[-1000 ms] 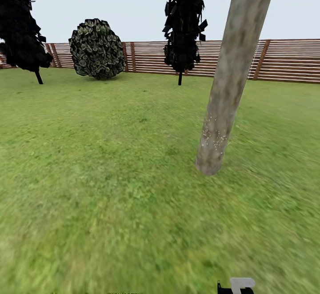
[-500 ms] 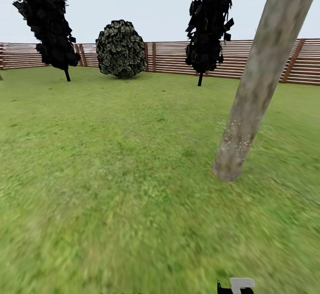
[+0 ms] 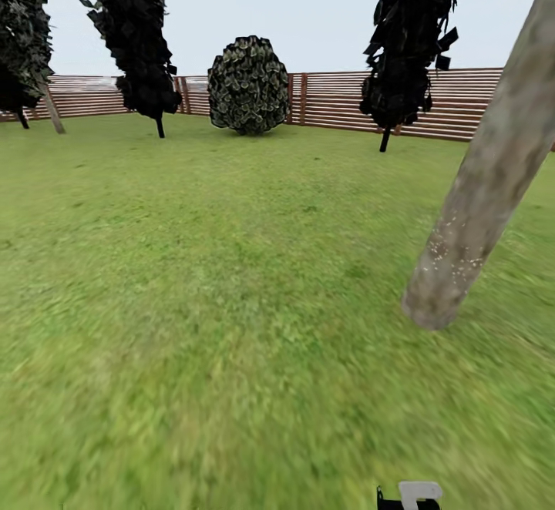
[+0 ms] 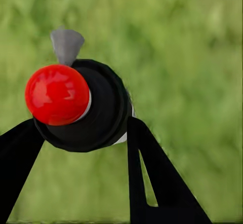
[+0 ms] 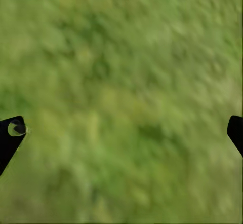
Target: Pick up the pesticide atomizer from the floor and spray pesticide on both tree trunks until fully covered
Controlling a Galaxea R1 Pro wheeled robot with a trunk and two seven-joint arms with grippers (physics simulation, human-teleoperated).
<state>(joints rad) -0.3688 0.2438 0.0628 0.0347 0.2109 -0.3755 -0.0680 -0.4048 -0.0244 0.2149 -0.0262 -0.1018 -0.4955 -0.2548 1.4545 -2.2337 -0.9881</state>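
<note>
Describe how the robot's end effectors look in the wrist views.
Both are plain black. The left end effector has flat, tapering fingers, one with a triangular cutout. Of the right end effector, two dark fingertips show, one bearing a small round hole.

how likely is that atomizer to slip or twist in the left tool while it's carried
The pesticide atomizer looks rigid and small, so probably light. Its round, smooth-looking body sits between just two thin fingers of the left tool, so it may rotate or slide. The red top would likely let it roll if dropped.

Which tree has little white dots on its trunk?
The big leaning tree trunk at the right. Pale specks dot it near the bottom; the far trees by the fence are too small to tell.
</note>
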